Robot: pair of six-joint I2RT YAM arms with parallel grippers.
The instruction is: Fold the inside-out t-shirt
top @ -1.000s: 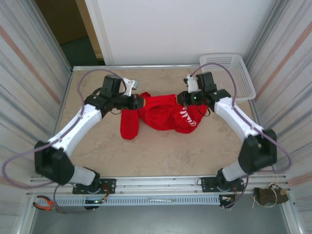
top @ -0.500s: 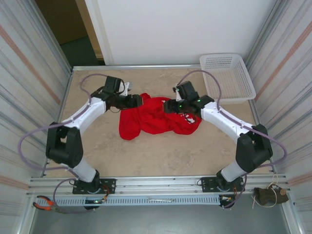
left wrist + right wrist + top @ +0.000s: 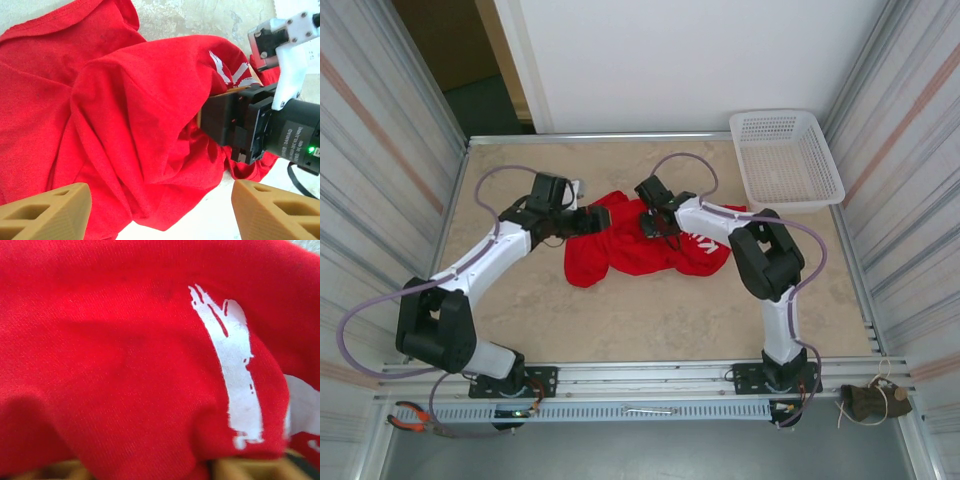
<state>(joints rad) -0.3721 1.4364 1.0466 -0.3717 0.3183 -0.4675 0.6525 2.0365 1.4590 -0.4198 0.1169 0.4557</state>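
Note:
The inside-out t-shirt [image 3: 625, 245] lies crumpled in the middle of the table, bright red with a white print [image 3: 230, 365] near its right side. At the shirt's left edge my left gripper [image 3: 597, 220] stands open well above the cloth. Its tan fingers [image 3: 50, 210] are wide apart, with nothing pinched between them [image 3: 161, 189]. From the right, my right gripper [image 3: 654, 224] reaches into the shirt's upper middle. Red cloth drapes over its fingers [image 3: 60, 471] and bunches between them, hiding the tips. Its black wrist housing [image 3: 260, 127] pokes out of the folds.
A white mesh basket [image 3: 788, 116] stands at the back right corner, apart from the shirt. Striped, curtain-like walls close in the table on both sides. Bare tabletop [image 3: 650, 320] spreads in front of the shirt. Pliers [image 3: 415, 418] lie below the front rail.
My left gripper opened and let go of the shirt's left edge. My right gripper swung left from the shirt's right side into its middle and pushed under the cloth.

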